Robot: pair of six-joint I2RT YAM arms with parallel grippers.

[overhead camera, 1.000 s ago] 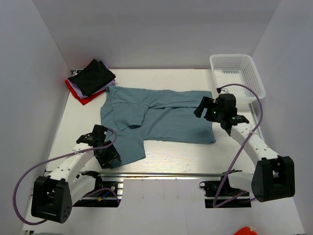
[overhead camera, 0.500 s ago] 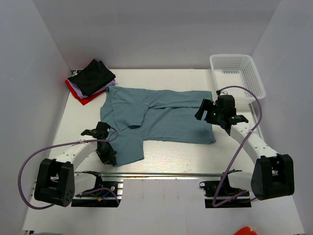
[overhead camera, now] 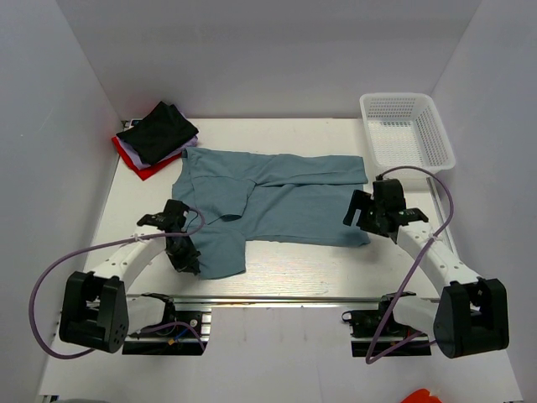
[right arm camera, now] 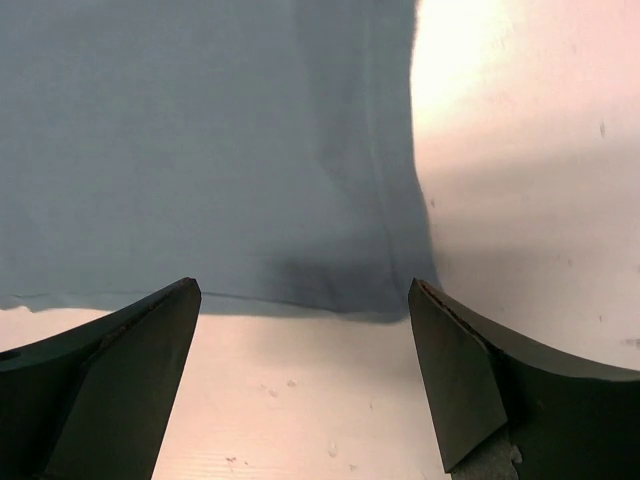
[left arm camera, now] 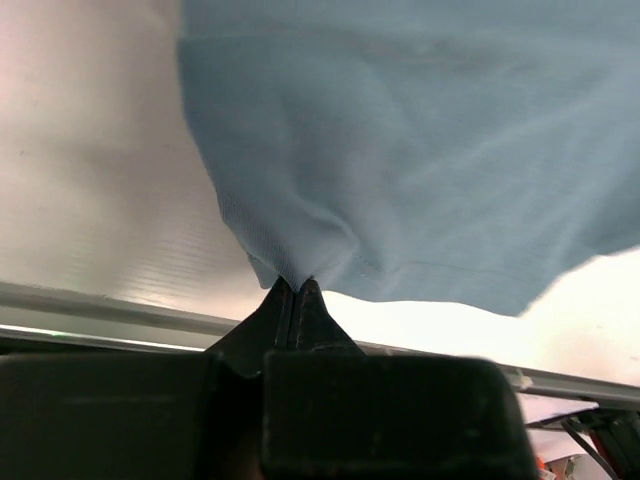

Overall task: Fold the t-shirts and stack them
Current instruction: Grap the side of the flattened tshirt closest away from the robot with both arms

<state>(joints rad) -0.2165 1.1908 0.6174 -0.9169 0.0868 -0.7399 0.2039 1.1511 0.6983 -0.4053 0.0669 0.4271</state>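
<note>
Blue-teal t-shirt (overhead camera: 285, 201) is lying across the desk (overhead camera: 336, 269), only partly folded — left gripper (left arm camera: 297, 287) pinching its near hem, right gripper (right arm camera: 302, 288) hovering spread over a corner; folded black-topped stack (overhead camera: 158, 134) sitting far-left.

- Top view: bright, even, diffuse light off the white walls (overhead camera: 252, 59). Sharp throughout. Soft, short shadows on the table (overhead camera: 294, 260).
- Left wrist view: table blown out white at 4 o'clock. Blue t-shirt (left arm camera: 420, 150) soft, smeared at 11 o'clock. Left gripper (left arm camera: 297, 290) near-black at 6 o'clock, detail lost.
- Right wrist view: pinkish glare at 2 o'clock, dark shadow patch on the shirt hem at centre. Fingers (right arm camera: 110, 370) of the right gripper (right arm camera: 304, 288) underexposed, blurred.
</note>
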